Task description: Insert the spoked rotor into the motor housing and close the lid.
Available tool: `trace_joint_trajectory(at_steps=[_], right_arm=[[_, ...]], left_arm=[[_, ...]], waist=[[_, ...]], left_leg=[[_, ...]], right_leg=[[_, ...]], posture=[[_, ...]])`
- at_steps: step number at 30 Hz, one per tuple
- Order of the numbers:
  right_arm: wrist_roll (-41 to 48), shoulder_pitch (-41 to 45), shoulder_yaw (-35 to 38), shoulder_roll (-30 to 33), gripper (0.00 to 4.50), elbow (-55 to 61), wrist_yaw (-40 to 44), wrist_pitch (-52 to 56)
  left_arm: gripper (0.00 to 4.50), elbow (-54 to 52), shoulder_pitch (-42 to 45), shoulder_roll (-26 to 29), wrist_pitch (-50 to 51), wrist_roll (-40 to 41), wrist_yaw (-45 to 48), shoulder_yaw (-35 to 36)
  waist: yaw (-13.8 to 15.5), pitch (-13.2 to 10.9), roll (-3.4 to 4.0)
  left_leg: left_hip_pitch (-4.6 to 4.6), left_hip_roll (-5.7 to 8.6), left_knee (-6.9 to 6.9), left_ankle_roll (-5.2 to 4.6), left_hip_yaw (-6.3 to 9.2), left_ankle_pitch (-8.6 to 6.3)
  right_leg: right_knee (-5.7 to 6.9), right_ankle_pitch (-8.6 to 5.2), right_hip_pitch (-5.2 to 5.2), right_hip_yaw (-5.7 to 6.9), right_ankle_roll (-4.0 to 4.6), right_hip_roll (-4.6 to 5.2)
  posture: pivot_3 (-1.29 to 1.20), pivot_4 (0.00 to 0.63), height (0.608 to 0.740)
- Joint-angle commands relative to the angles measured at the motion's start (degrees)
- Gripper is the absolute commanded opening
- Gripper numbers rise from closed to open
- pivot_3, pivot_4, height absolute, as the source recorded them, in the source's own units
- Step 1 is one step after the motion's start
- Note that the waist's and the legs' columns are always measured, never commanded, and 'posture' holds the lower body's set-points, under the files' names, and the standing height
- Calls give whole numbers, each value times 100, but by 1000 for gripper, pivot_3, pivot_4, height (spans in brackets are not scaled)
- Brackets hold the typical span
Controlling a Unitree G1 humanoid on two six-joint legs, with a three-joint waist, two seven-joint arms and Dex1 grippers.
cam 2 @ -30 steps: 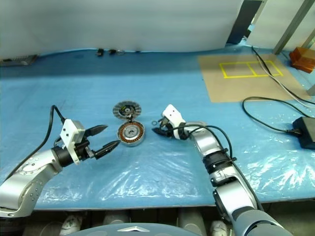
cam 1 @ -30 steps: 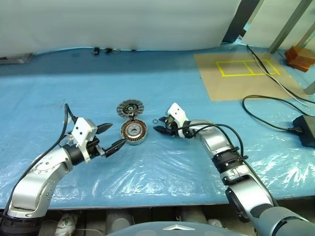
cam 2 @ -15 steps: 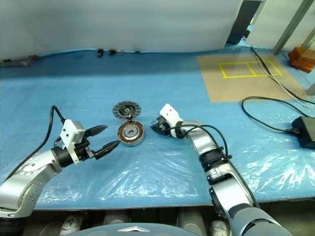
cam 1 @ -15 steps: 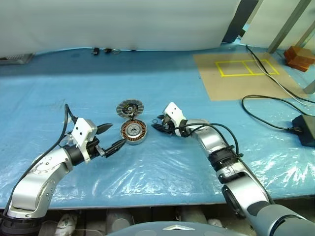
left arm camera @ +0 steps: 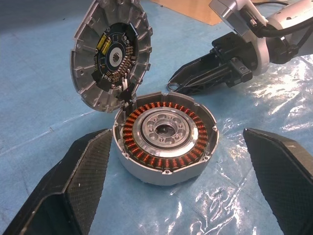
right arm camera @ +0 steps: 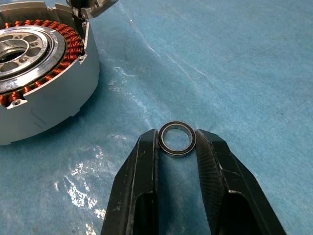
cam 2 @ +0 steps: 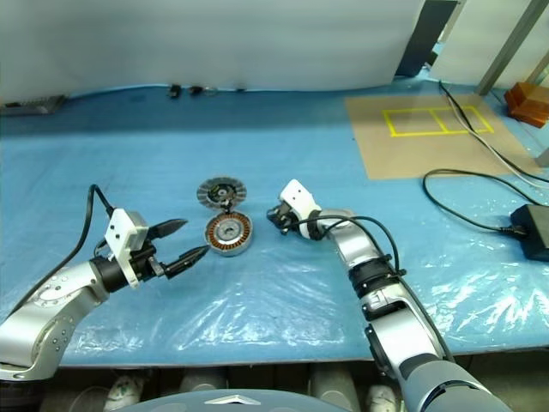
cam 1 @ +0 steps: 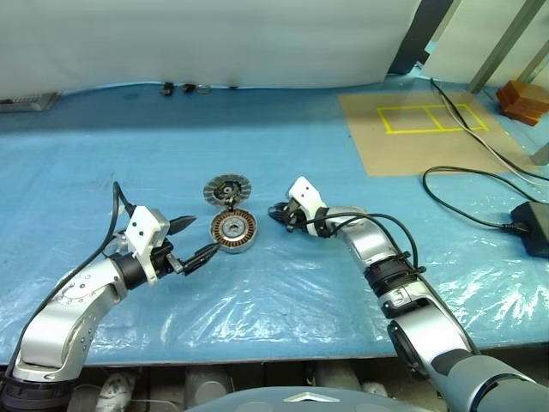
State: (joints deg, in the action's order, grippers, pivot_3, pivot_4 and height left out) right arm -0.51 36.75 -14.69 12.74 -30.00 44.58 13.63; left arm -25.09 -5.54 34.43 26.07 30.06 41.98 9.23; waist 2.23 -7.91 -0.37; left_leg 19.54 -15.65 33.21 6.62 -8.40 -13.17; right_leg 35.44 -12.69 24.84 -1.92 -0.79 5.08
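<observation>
blue plastic sheeting covers the worktop (cam 1: 283, 318), white curtain behind, a tan board with yellow tape toward the far right corner, black cables along the right edge.

motor housing (cam 1: 232, 231) sits near the middle of the worktop, copper windings up, open. lid (cam 1: 226, 188) stands tilted on the housing's far rim, inner face toward the robot, seemingly hinged or leaning there; cannot tell which. spoked rotor not made out in the housing, whose centre shows only a bare metal hub.

left tool (cam 1: 196, 239) hovers just beside the housing on its left, fingers spread wide, nothing between them; in the left wrist view the housing lies dead ahead between the two pads.

right tool (right arm camera: 177, 147) sits just to the housing's right, tips low on the sheeting, fingers drawn in around a small dark ring (right arm camera: 177, 139). pads appear to touch its rim on both sides; the ring rests on the sheeting.

judgement: the ring is not the rotor. housing lies to the left of the right tool, near, so any carry is short and leftward. left tool is the nearer for steadying the housing.
</observation>
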Motion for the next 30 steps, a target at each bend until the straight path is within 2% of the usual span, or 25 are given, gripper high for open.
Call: trace_joint_trajectory(at_steps=[1, 8, 13, 18, 22, 30], right_arm=[[-116, -169, -218, -59, 669, -64, 98, 153], [140, -131, -17, 206, 669, 598, 484, 73], [733, -55, 101, 633, 669, 1628, 1484, 413], [1089, 237, -221, 719, 669, 2171, 2235, 1079], [1061, 494, -501, 521, 669, 1911, 2440, 1154], [688, 1062, -678, -196, 669, 583, 2104, 447]], left_arm=[[4500, -94, 88, 44, -40, 1, -14, 56], [4500, -319, -62, 88, -39, 85, 124, 23], [4500, -286, -90, 272, -135, -135, 269, -96], [4500, -208, -4, 290, -194, -93, 423, -138], [4500, -120, 72, 280, -269, -103, 499, -159], [4500, -199, -148, 277, -377, -130, 513, -61]], waist=[[-5, 0, 0], [0, -1, 2], [13, -5, 7], [-9, -6, 8], [-4, -6, 8], [-5, -6, 7]], left_leg=[[0, 0, -1, 0, 0, 0], [3, 0, -6, 0, -1, 0], [21, 0, -7, -1, -1, 1], [21, -3, -14, -1, -1, 0], [18, -3, -12, -1, -1, 1], [19, -3, -7, -2, -1, 1]], right_leg=[[0, 0, 0, 0, 0, 0], [-7, 0, 3, 1, 0, 0], [-17, 12, 30, 5, -21, 0], [-14, 9, 29, 6, -16, -3], [-8, 2, 29, 6, -3, -2], [-3, 1, 32, 7, -2, -1]], posture=[[0, 150, 740], [0, 150, 740], [0, 150, 740], [0, 150, 740], [0, 150, 740], [0, 150, 740]])
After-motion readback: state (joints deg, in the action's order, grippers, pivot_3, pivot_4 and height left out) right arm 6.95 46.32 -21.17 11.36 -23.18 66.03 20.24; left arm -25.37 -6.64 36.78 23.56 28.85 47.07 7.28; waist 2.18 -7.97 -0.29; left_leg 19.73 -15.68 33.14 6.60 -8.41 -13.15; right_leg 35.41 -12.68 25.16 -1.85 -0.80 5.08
